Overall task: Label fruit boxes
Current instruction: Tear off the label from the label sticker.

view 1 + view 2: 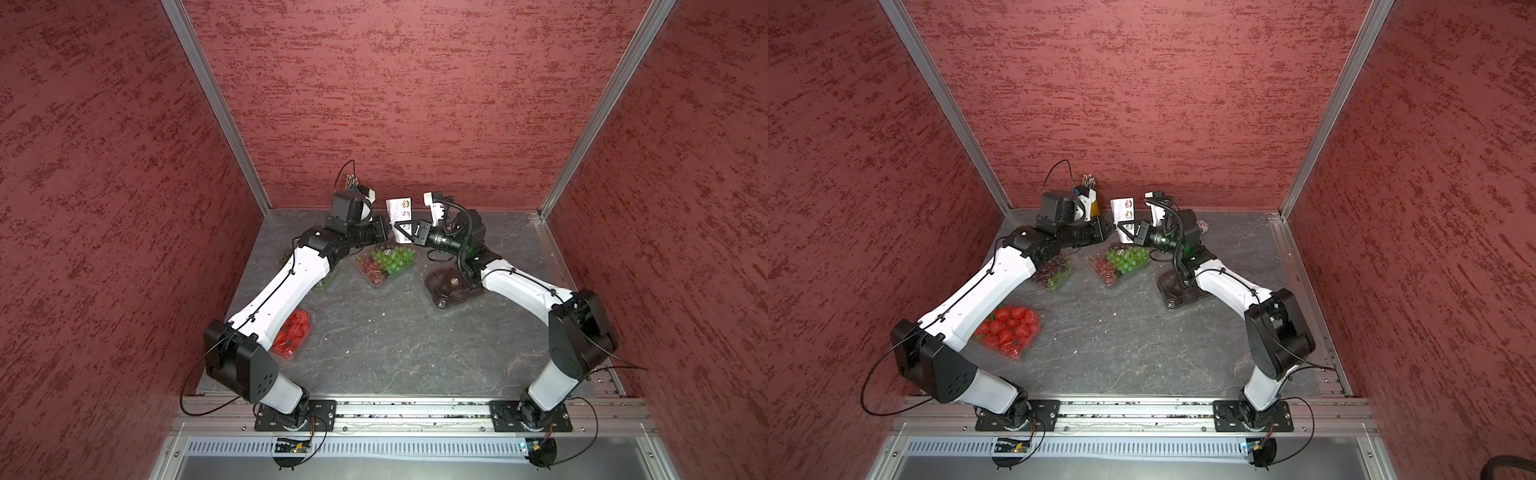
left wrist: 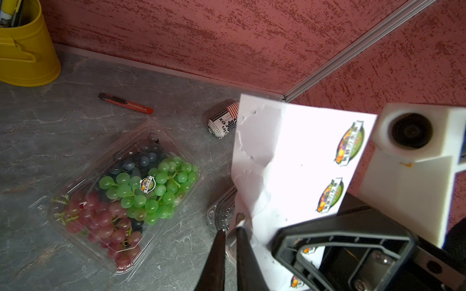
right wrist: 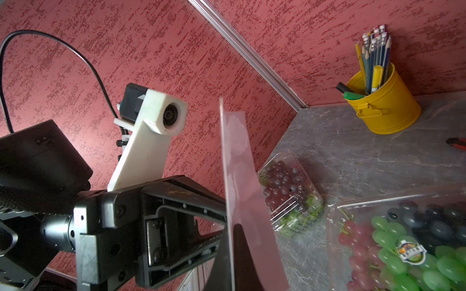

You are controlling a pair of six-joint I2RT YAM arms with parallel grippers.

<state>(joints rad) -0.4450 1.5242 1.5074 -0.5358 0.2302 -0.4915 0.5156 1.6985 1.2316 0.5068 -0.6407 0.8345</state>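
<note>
The right gripper clamps the sticker sheet upright, seemingly so the left gripper, pinched shut on a sticker, can peel it. The grape box lies at the sheet's six o'clock.

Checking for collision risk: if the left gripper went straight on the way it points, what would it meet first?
The white sticker sheet that the right gripper holds upright: the left gripper, shut, has its tips at the sheet's edge. Whether it is pinching the sheet is hard to tell.
</note>
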